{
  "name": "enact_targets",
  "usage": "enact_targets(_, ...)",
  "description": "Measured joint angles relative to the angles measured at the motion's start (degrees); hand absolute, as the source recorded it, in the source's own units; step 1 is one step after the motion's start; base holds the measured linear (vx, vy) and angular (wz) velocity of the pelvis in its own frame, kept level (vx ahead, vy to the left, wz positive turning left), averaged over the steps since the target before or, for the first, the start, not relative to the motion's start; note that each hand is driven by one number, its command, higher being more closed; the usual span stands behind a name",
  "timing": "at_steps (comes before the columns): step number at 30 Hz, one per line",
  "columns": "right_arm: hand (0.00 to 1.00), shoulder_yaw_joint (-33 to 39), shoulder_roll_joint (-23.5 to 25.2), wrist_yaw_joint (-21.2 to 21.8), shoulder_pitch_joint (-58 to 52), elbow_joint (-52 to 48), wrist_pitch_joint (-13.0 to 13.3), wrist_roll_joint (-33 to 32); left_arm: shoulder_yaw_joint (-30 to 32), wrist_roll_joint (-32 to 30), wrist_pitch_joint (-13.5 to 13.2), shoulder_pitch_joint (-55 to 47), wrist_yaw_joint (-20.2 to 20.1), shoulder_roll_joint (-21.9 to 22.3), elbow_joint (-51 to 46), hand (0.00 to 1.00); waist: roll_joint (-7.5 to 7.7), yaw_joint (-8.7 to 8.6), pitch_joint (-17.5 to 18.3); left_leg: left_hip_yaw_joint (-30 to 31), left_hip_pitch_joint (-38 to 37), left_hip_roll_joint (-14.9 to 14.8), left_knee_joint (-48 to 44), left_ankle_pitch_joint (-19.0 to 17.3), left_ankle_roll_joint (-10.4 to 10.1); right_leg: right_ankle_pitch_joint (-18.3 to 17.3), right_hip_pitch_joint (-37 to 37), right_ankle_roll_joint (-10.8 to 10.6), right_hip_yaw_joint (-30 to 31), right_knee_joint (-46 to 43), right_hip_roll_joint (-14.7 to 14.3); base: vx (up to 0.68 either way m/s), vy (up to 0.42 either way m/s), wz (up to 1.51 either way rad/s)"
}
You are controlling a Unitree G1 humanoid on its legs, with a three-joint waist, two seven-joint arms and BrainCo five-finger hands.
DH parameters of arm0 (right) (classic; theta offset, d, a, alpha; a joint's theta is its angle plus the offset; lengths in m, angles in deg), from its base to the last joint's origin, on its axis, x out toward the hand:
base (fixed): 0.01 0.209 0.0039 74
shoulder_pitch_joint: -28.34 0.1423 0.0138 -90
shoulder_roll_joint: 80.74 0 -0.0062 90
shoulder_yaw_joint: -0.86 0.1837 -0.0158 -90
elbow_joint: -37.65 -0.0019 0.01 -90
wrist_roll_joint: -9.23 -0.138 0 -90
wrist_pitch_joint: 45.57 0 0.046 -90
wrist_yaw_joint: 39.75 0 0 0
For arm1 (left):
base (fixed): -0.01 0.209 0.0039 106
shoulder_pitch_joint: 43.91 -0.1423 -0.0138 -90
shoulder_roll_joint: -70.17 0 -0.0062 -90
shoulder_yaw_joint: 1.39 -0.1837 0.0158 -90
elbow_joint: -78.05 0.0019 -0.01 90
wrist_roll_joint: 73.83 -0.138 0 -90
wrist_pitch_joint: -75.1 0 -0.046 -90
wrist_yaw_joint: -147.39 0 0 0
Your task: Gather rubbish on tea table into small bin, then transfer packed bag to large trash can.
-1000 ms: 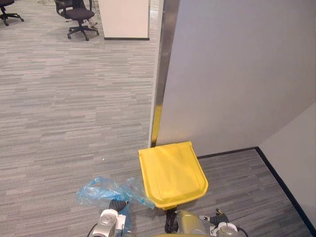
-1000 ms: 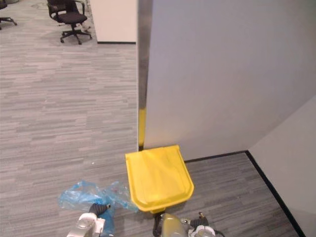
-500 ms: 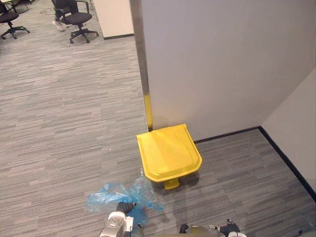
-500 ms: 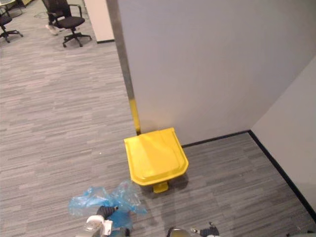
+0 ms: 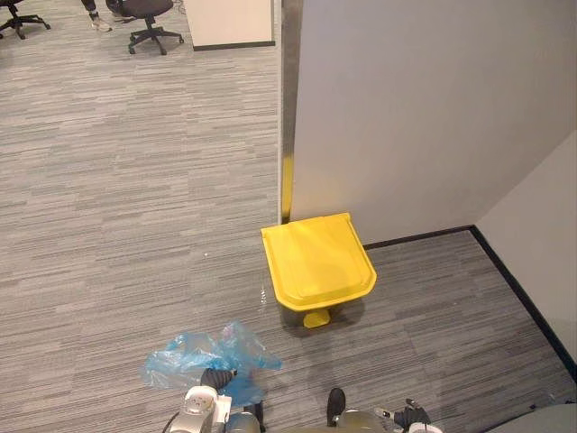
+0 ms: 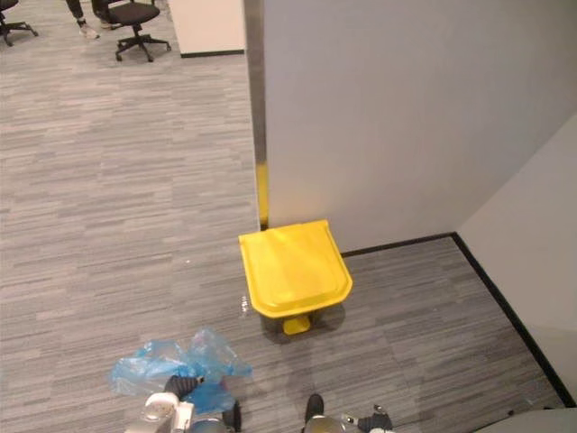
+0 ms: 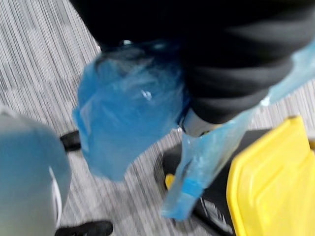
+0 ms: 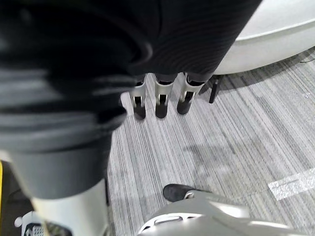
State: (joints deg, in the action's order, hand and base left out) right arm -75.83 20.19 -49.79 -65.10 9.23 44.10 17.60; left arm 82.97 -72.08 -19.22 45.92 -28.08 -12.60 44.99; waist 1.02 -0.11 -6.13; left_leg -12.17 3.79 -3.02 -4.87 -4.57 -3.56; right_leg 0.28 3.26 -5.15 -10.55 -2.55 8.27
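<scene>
Bag [image 5: 196, 357], thin blue plastic and bunched at the top, hangs from the left hand [image 7: 196, 123] above the floor [image 5: 135, 198], low in the head views and left of centre. The hand is closed around the gathered neck; most of its fingers are hidden in the plastic, and a loose tail dangles below. The can [image 5: 317, 258] stands ahead and to the right, against the wall [image 5: 424, 117] beside a corner post. It sits well apart from the bag, with its yellow lid [image 6: 293, 267] down and its pedal [image 5: 315, 318] jutting out at the front.

The closed lid is the main hazard. If the bag is swung over before the lid is raised, it will likely land on top and slide onto the floor. Letting go from here would drop it short of the can. The loose tail could catch on the rim, and the thin film could tear if dragged across it. Treading on the pedal means balancing on one leg, so a wobble could throw the drop off.

The left arm is low and forward, with the bag in front of it. The right hand [image 8: 160, 96] hangs at the robot's side, empty, its fingers straight and pointing down.

An office chair [image 5: 149, 18] stands far off across the floor.
</scene>
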Motion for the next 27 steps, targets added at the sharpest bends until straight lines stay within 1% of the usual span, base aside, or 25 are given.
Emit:
enact_targets(2,0.0,0.0,0.0,0.0,0.2,0.0,0.0,0.0,0.0,0.0,0.0,-0.3,0.1,-0.1,0.0,1.0,0.03,0.04,0.1,-0.1,-0.2,0.0,-0.4,-0.2,0.0,-0.2,-0.3,-0.3,0.2,0.1,0.0,0.1,0.036,-0.03)
enact_targets(4,0.0,0.0,0.0,0.0,0.3,0.0,0.0,0.0,0.1,-0.5,0.0,-0.5,0.2,-0.4,0.1,1.0,0.06,0.07,0.1,-0.2,0.1,-0.4,-2.7,-1.2,0.5,-0.1,-0.3,-0.4,0.5,-0.2,-0.2,0.17,0.011,-0.06)
enact_targets(6,0.0,0.0,-0.1,0.0,0.3,0.0,0.0,0.0,0.1,-0.5,0.0,-0.6,0.2,-0.4,0.1,1.0,0.03,0.16,0.0,-0.6,0.4,-0.8,-5.0,-2.7,0.6,-0.6,-0.3,-0.6,0.9,-1.0,-0.5,0.12,0.008,-0.17)
enact_targets(7,0.0,0.0,-0.1,0.0,0.8,0.0,0.0,0.0,0.2,-0.5,0.0,-0.6,0.2,-0.4,0.1,1.0,-0.25,0.19,-0.2,-0.9,1.1,-1.5,-8.6,-5.2,0.8,-2.4,0.1,-0.8,1.3,-3.4,-0.6,0.12,0.034,-0.2)
enact_targets(9,0.0,0.0,-0.2,0.0,1.4,-0.1,0.1,0.0,0.2,-0.5,0.0,-0.3,0.1,-0.4,0.1,1.0,-0.51,-0.06,-0.5,-1.4,2.4,-2.4,-14.4,-8.9,1.1,-5.8,2.0,-1.6,1.9,-9.9,-0.2,0.11,0.052,-0.17)
enact_targets(10,0.0,0.0,-0.2,0.1,2.0,-0.1,0.1,-0.1,0.2,-0.5,0.0,0.2,0.1,-0.4,0.1,1.0,-0.55,-0.03,-1.4,-1.4,2.4,-3.2,-17.1,-11.0,1.4,-7.4,3.5,-2.6,2.5,-15.8,0.2,0.04,0.059,-0.14)
enact_targets(11,0.0,0.0,0.0,0.1,2.5,-0.3,0.1,-0.2,0.2,-0.5,0.0,0.6,0.1,-0.5,0.1,1.0,-0.53,-0.07,-2.2,-1.4,1.7,-3.3,-18.1,-12.4,2.1,-7.9,5.6,-3.4,2.5,-22.3,1.1,0.03,0.061,-0.13)
enact_targets(12,0.0,0.1,0.0,0.2,2.7,-0.7,0.3,-0.6,0.3,-0.5,0.0,1.0,0.0,-0.5,0.1,1.0,-0.1,-0.33,-2.8,-1.3,0.6,-3.2,-18.6,-13.6,2.8,-7.3,8.9,-4.6,2.2,-29.7,2.0,0.07,0.065,0.01)
enact_targets(13,0.0,0.1,-0.1,0.2,2.9,-1.5,0.5,-0.9,0.2,-0.5,0.0,1.2,0.0,-0.5,0.0,1.0,-0.19,-0.43,-3.8,-1.2,-0.2,-3.5,-20.0,-14.9,3.3,-10.2,12.9,-5.2,1.6,-34.9,2.4,0.11,0.042,-0.02)
enact_targets(14,0.0,0.1,0.2,0.1,2.5,-2.4,0.5,-1.3,0.2,-0.5,0.0,1.5,0.0,-0.5,0.0,1.0,0.52,-0.4,-4.4,-1.4,-1.0,-4.1,-21.6,-16.5,3.4,-11.3,14.5,-3.4,1.1,-34.0,1.6,0.16,0.011,-0.01)
enact_targets(15,0.0,0.1,0.5,0.1,2.3,-3.1,0.7,-1.7,0.2,-0.5,0.0,1.7,0.1,-0.6,0.0,1.0,0.71,-0.29,-4.7,-1.4,-1.2,-4.7,-23.4,-17.9,3.3,-11.3,16.0,-2.7,0.2,-32.8,1.0,0.12,-0.027,-0.11)
enact_targets(16,0.0,0.2,0.9,0.1,2.0,-4.4,0.8,-1.8,0.2,-0.5,0.0,1.8,0.1,-0.6,0.0,1.0,0.92,-0.22,-4.8,-1.6,-1.4,-5.5,-25.9,-19.8,3.2,-10.1,18.5,-1.9,-1.2,-29.5,0.0,0.17,-0.04,-0.09)
enact_targets(17,0.0,0.3,1.1,0.1,1.9,-4.8,0.9,-1.8,0.2,-0.5,0.0,1.9,0.1,-0.5,0.0,1.0,1.03,-0.24,-4.9,-1.8,-1.6,-5.7,-26.8,-20.5,3.1,-9.4,19.6,-1.5,-1.5,-28.0,-0.2,0.2,-0.048,-0.08)
enact_targets(18,0.0,1.2,1.5,0.1,1.8,-6.0,1.0,-1.9,0.0,-0.5,0.0,2.7,0.1,-0.4,0.0,1.0,1.1,-0.51,-5.7,-2.1,-2.1,-6.1,-29.4,-22.1,2.3,-6.2,21.7,-1.5,-3.0,-22.2,-0.6,0.23,-0.078,0.07)
enact_targets(19,0.0,2.1,2.0,0.2,1.8,-6.8,0.8,-2.0,0.2,-0.5,0.0,4.0,0.2,0.3,-0.1,1.0,1.27,-0.54,-7.0,-2.4,-2.3,-6.6,-32.2,-23.7,1.5,-4.2,21.3,-2.1,-4.5,-18.4,-0.9,0.15,-0.061,0.16)
enact_targets(20,0.0,2.2,2.1,0.1,1.8,-6.8,0.7,-2.0,0.2,-0.5,0.0,4.4,0.2,0.5,-0.1,1.0,1.28,-0.57,-7.2,-2.3,-2.4,-6.9,-33.4,-24.4,1.3,-4.1,20.7,-2.1,-4.7,-17.7,-1.1,0.24,-0.119,0.22)
enact_targets(21,0.0,2.7,2.0,0.0,1.6,-6.7,0.1,-2.0,1.0,-0.5,-0.1,5.8,0.2,1.2,-0.1,1.0,1.17,0.09,-8.2,-1.9,-4.0,-7.7,-34.3,-26.4,-0.4,-3.9,19.3,-1.8,-4.8,-18.0,-1.6,0.27,-0.13,0.15)
enact_targets(22,0.0,3.0,1.9,0.0,2.0,-6.9,0.1,-1.9,1.7,-0.5,-0.1,6.5,0.2,1.7,-0.1,1.0,0.39,0.21,-9.0,-1.6,-4.3,-8.3,-34.2,-26.4,-0.5,-4.4,19.2,-1.8,-5.3,-18.9,-1.9,0.36,-0.2,0.28)
enact_targets(23,0.0,4.3,2.1,0.0,2.2,-6.9,0.1,-1.8,2.0,-0.5,-0.1,7.5,0.2,2.0,-0.1,1.0,0.05,0.1,-9.3,-1.1,-4.9,-8.6,-32.0,-26.7,-0.9,-4.3,19.8,-1.0,-5.9,-20.5,-2.0,0.25,-0.157,0.3)
enact_targets(24,0.0,4.8,2.2,-0.1,2.2,-6.9,-0.1,-1.8,2.2,-0.5,-0.1,7.6,0.0,2.0,-0.3,1.0,0.1,0.18,-9.4,-0.6,-6.1,-8.7,-30.2,-27.0,-1.6,-4.6,19.9,0.1,-6.3,-21.9,-1.9,0.25,-0.188,0.3)
enact_targets(25,0.0,4.8,2.2,0.0,1.9,-6.9,-0.1,-1.7,2.6,-0.6,-0.1,7.3,-0.2,1.9,-0.4,1.0,0.02,0.32,-9.3,-0.3,-7.6,-9.2,-28.4,-27.2,-2.0,-5.6,19.7,1.4,-6.9,-23.5,-2.1,0.26,-0.192,0.22)
enact_targets(26,0.0,4.8,2.2,0.1,1.2,-6.9,-0.1,-1.6,3.7,-0.8,0.0,7.1,-0.3,1.7,-0.4,1.0,-0.02,0.38,-8.8,0.4,-9.4,-10.1,-25.7,-26.8,-2.9,-7.2,19.4,2.6,-7.8,-25.2,-2.6,0.26,-0.19,0.22)
enact_targets(27,0.0,4.8,2.3,0.1,1.0,-6.9,-0.1,-1.6,4.4,-1.1,0.0,7.1,-0.4,1.6,-0.5,1.0,0.09,0.37,-8.6,0.7,-10.2,-10.4,-24.5,-26.5,-3.3,-8.1,19.3,2.8,-8.1,-25.6,-2.8,0.26,-0.17,0.36)
